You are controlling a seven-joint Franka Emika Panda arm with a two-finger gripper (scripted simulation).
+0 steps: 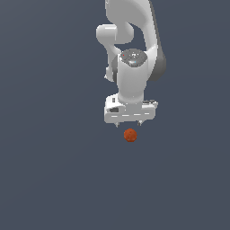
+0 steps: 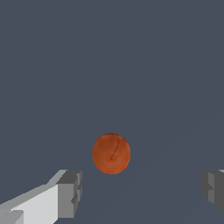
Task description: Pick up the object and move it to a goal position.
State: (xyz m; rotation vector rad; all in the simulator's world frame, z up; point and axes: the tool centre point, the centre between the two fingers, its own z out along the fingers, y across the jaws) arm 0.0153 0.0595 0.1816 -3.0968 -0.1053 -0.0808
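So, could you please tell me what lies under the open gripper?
The orange ball lies below the gripper, on the plain grey surface. Its underside is hidden.

A flat slate-blue backdrop, with no visible room.

The surroundings (image 1: 45, 179) are one uniform dark grey-blue field in both views, without walls, windows, furniture or a horizon line. Lighting is soft and even. In the wrist view a faint, slightly lighter diagonal band runs toward 2 o'clock across the same plain surface (image 2: 109, 52).
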